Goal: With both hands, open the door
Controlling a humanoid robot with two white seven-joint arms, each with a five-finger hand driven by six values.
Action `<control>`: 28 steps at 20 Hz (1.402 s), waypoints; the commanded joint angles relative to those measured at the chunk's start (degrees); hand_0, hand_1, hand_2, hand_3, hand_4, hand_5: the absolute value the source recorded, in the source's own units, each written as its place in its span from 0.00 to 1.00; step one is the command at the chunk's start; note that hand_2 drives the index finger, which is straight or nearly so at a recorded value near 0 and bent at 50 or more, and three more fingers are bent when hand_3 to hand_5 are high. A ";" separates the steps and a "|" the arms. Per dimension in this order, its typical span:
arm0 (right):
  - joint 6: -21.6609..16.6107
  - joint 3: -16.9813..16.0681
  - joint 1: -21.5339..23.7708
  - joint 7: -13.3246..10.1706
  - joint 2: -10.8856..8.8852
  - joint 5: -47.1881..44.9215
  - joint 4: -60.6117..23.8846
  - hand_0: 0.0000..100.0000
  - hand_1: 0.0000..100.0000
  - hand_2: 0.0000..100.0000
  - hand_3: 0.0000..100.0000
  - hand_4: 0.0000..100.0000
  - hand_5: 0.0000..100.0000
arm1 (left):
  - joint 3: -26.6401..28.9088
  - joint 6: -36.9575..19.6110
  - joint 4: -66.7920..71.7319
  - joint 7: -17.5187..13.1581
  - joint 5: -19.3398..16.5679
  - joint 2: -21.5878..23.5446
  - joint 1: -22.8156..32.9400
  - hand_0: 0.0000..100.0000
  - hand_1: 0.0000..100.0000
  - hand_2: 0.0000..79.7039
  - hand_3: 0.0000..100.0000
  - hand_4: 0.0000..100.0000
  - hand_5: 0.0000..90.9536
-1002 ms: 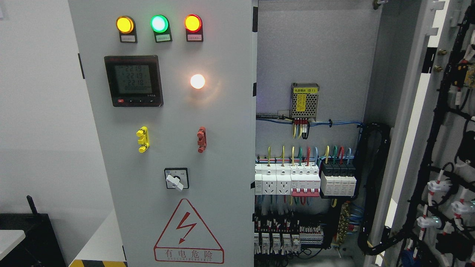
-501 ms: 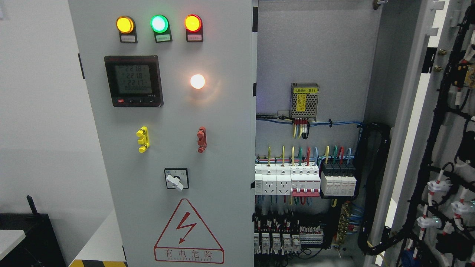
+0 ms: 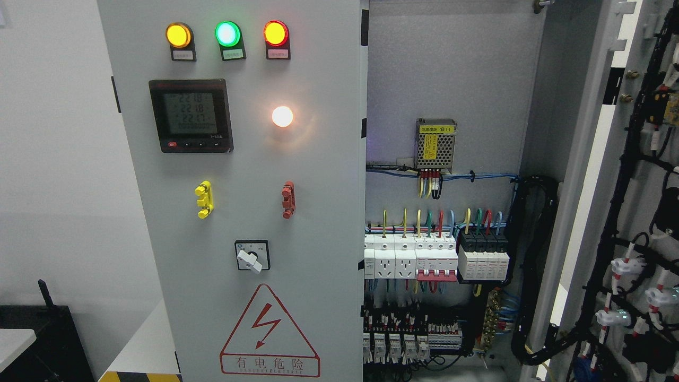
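Standing swung wide at the far right, the open door (image 3: 626, 175), inner face lined with black cables (image 3: 610, 254) and white connectors (image 3: 626, 265). Beside it, exposed cabinet interior (image 3: 445, 79) with a small mesh power unit (image 3: 435, 142) above rows of breakers (image 3: 411, 260); at left, closed grey panel (image 3: 318, 185) carrying four lit lamps (image 3: 227, 33), a meter (image 3: 191, 115), yellow (image 3: 203, 199) and red (image 3: 288, 199) handles, a rotary switch (image 3: 252, 255) and a warning triangle (image 3: 269, 333). No robot hand in view, so state of the fingers impossible to tell.
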 commanded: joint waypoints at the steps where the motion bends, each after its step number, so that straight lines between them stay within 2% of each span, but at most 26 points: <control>1: 0.67 -0.57 -9.98 -0.05 4.40 -0.34 -4.99 0.38 0.00 0.00 0.00 0.00 0.00 | -0.31 0.13 -0.93 -0.03 -0.17 0.07 0.00 0.00 0.00 0.00 0.00 0.00 0.00; 2: 2.33 -0.48 -11.73 -0.05 5.27 -0.34 -4.99 0.38 0.00 0.00 0.00 0.00 0.00 | -0.40 -0.04 -0.93 -0.03 -0.17 0.07 0.00 0.00 0.00 0.00 0.00 0.00 0.00; 5: 13.30 -0.48 -16.66 -0.05 7.65 -0.34 -4.90 0.38 0.00 0.00 0.00 0.00 0.00 | -0.40 -0.13 -1.37 -0.03 -0.09 0.07 0.00 0.00 0.00 0.00 0.00 0.00 0.00; 6: 14.81 -0.40 -18.07 -0.05 8.44 -0.34 -4.73 0.38 0.00 0.00 0.00 0.00 0.00 | -0.40 -0.13 -1.46 -0.03 -0.09 0.07 0.00 0.00 0.00 0.00 0.00 0.00 0.00; 9: 16.49 -0.22 -22.46 -0.13 9.85 -0.34 -3.15 0.38 0.00 0.00 0.00 0.00 0.00 | -0.40 -0.22 -1.46 -0.03 0.00 0.07 0.00 0.00 0.00 0.00 0.00 0.00 0.00; 12: 21.49 -0.39 -27.12 -0.13 10.55 -0.51 -2.53 0.38 0.00 0.00 0.00 0.00 0.00 | -0.40 -0.22 -1.46 -0.03 -0.09 0.07 0.00 0.00 0.00 0.00 0.00 0.00 0.00; 15: 24.31 -0.57 -30.55 -0.13 12.66 -1.65 -1.30 0.38 0.00 0.00 0.00 0.00 0.00 | -0.40 -0.22 -1.46 -0.03 0.00 0.07 0.00 0.00 0.00 0.00 0.00 0.00 0.00; 19: 26.86 -0.57 -34.42 -0.13 12.84 -1.65 0.63 0.38 0.00 0.00 0.00 0.00 0.00 | -0.40 -0.22 -1.46 -0.03 -0.09 0.07 0.00 0.00 0.00 0.00 0.00 0.00 0.00; 23: 30.55 -0.66 -37.58 -0.13 14.86 -1.65 2.39 0.38 0.00 0.00 0.00 0.00 0.00 | -0.40 -0.22 -1.46 -0.03 -0.09 0.07 0.00 0.00 0.00 0.00 0.00 0.00 0.00; 28: 32.84 -0.66 -41.45 -0.05 15.13 -1.65 6.25 0.38 0.00 0.00 0.00 0.00 0.00 | -0.40 -0.22 -1.46 -0.03 -0.09 0.07 0.00 0.00 0.00 0.00 0.00 0.00 0.00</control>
